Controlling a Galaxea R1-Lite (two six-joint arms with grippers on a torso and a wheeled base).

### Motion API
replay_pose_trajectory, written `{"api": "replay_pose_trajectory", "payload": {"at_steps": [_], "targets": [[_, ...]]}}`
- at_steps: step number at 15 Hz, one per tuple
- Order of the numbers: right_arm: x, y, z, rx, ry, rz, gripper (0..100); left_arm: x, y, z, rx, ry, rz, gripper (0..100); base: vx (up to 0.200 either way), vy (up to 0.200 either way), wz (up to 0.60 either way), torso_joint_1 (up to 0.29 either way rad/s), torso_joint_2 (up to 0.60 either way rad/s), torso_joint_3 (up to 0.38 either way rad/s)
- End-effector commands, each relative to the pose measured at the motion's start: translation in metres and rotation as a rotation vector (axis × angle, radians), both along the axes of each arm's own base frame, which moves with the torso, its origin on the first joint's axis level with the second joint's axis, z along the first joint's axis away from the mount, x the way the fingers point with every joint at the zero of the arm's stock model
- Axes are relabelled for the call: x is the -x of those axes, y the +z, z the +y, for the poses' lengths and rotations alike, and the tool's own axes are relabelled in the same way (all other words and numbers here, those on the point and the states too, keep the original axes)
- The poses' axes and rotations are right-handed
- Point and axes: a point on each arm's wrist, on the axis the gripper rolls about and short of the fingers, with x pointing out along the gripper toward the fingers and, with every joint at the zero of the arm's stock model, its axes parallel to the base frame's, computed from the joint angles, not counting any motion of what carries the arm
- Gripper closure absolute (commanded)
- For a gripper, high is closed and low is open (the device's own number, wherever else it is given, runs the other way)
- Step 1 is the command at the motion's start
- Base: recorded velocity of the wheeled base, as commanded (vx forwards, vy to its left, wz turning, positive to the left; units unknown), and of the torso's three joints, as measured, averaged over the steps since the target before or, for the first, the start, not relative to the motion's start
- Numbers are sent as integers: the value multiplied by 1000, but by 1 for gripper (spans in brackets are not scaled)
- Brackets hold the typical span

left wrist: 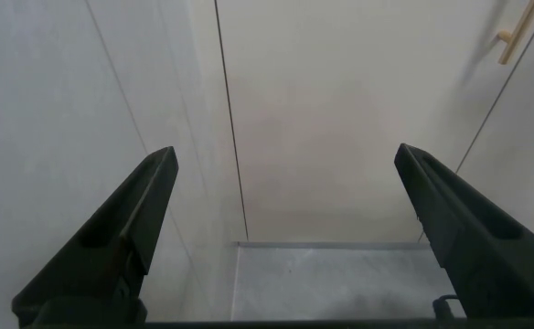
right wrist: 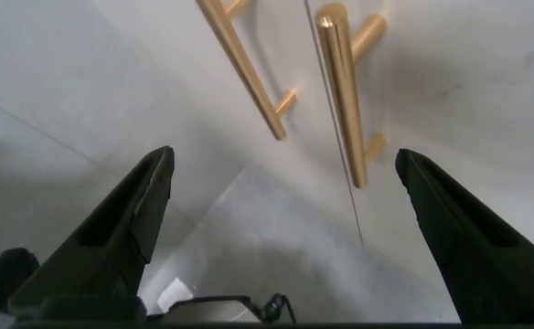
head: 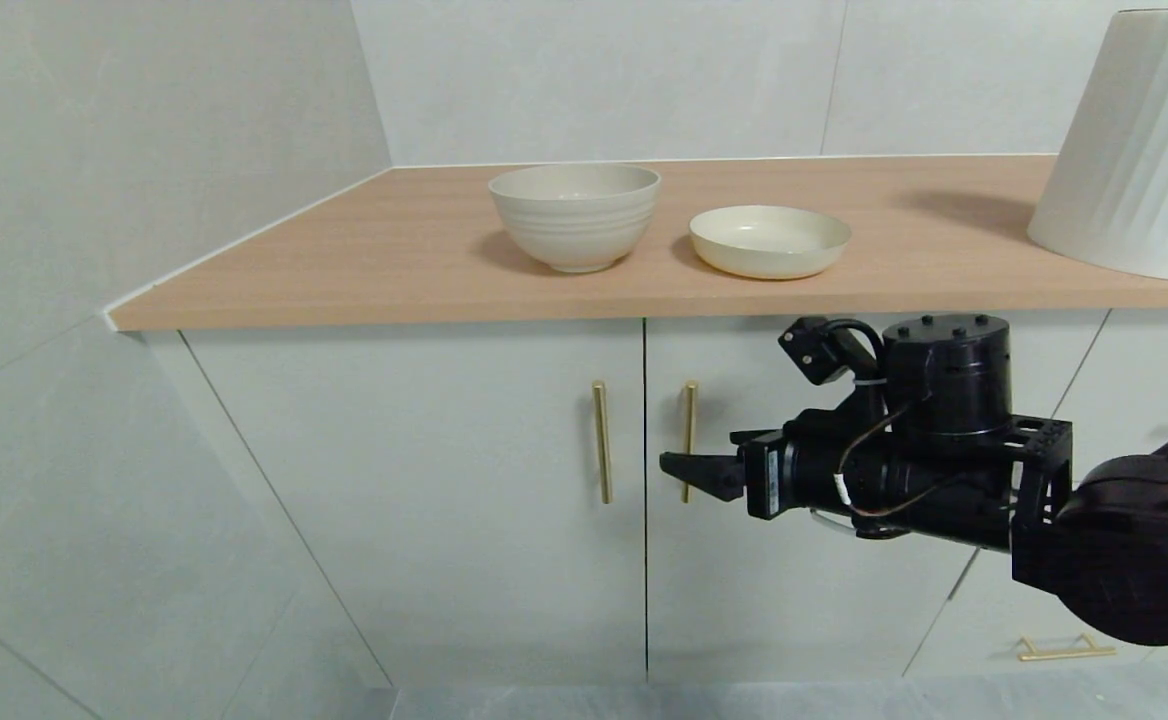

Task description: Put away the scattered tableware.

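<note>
Before me a wooden countertop (head: 394,260) spans the upper half of the frame. Near its centre stands a deep pale bowl (head: 574,215), with a shallow cream dish (head: 769,240) just to its right, not touching. A ribbed white container (head: 1139,150) sits at upper right.

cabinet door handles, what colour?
Gold handles, plain metallic finish. They show best in the right wrist view.

No readable text, number or sign appears on anything.

A ribbed white shade (head: 1139,150) stands on the wooden counter (head: 394,260) (right end); cabinet doors (head: 424,500) below carry gold handles (head: 601,442).
</note>
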Motion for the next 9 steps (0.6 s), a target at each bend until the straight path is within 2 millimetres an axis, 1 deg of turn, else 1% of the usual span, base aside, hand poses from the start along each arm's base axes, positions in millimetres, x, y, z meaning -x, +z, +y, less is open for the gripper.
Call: {"api": "replay_pose_trajectory", "payload": {"at_steps": [1,6,9], "targets": [[-8,-12,5,-12,-6,15,0,0,0,0,0,1,0,0,0,0,0,0,0,0],[-24,-28,18,-113,-20,-10,0,0,0,0,0,1,0,0,0,0,0,0,0,0],[-28,-34,22,-148,-24,-22,0,0,0,0,0,1,0,0,0,0,0,0,0,0]]}}
